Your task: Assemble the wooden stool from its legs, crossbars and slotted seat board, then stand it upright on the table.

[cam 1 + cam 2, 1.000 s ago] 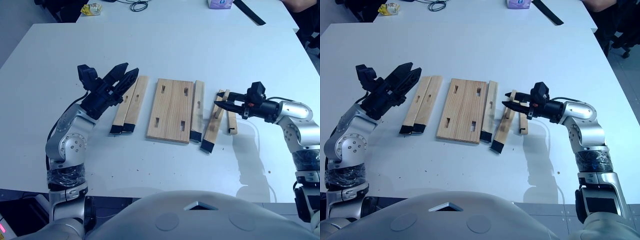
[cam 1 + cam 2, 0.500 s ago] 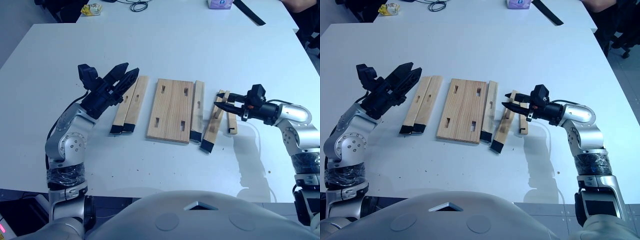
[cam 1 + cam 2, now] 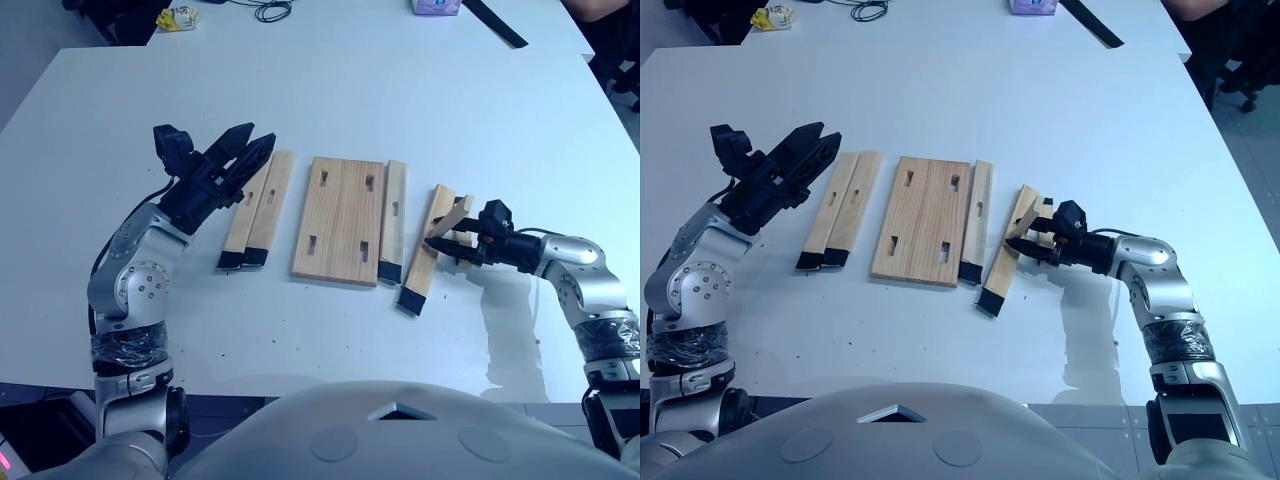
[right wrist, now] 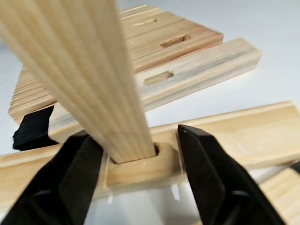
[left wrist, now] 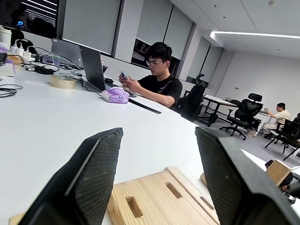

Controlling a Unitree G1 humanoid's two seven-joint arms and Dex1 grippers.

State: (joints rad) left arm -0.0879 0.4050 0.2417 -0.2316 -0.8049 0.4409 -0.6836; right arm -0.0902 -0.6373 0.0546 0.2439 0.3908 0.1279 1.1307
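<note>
The slotted seat board (image 3: 340, 220) lay flat near the middle of the white desk (image 3: 350, 100), its long sides running from the near edge toward the far edge. On the side toward the desk's left edge, two legs (image 3: 270, 205) lay side by side, their black-tipped ends toward the near edge. The left gripper (image 3: 258, 135) hovered above their far ends, its fingers (image 5: 91, 173) spread wide and holding nothing. A third leg (image 3: 393, 222) lay close along the board's other long side, and a fourth leg (image 3: 422, 255) lay slanted just beyond it. The right gripper (image 3: 437, 243) sat low beside that fourth leg. Its fingers (image 4: 208, 178) were opening around the lower end of a crossbar (image 3: 457, 212), which tilted up off the desk. A purple tissue pack (image 3: 438, 6) and a black strap (image 3: 495, 22) lay by the far edge.
</note>
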